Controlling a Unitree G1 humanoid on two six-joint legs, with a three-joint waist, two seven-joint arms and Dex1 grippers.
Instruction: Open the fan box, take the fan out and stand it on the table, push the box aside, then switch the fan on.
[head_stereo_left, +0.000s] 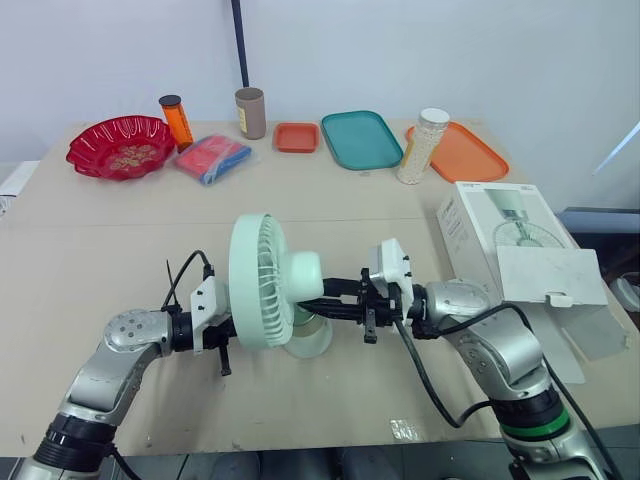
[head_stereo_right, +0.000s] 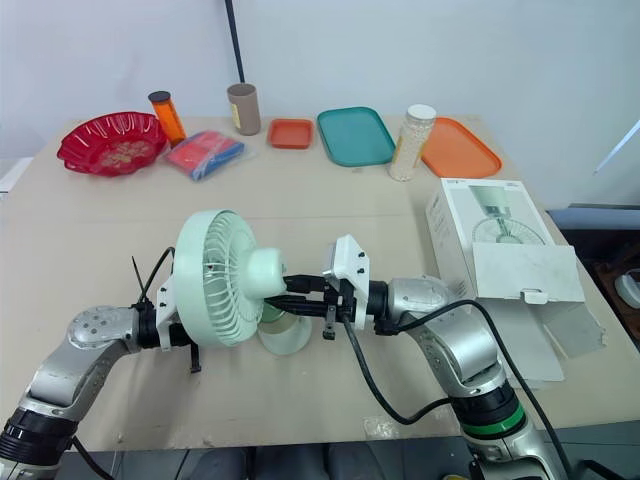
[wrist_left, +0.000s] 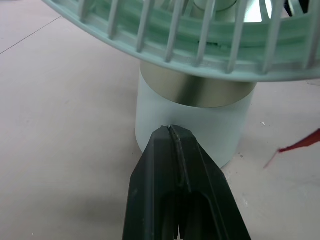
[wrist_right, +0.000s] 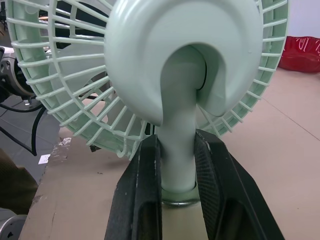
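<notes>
L gripper (wrist_left: 171, 130): fingers pressed together, nothing between them; the tip touches the front wall of the fan's base (wrist_left: 200, 125), low down under the grille; it reaches in level from the robot's left.
R gripper (wrist_right: 176, 144): clamped on the stem (wrist_right: 177, 170) just below the motor housing, one finger each side; it comes in level from the robot's right, so the two arms face each other w/ the fan (head_stereo_left: 268, 282) between them.

Fan stands upright on its base at front centre of the table (head_stereo_left: 120, 260); long axis vertical; grille faces the L arm, housing faces the R arm.
Key relation: base lies straight ahead of the L tip, already in contact; so L looks like the pressing arm and R the steadying one; prob. the switch-on step.

Box (head_stereo_left: 510, 250) lies on the table by the R elbow, flap open, apart from the fan; looks already pushed aside.

Hard to make out: no switch can be seen, the L tip covers the spot; can't tell if the blades turn; in the head views the fan head hides the L fingers and part of the base.
</notes>
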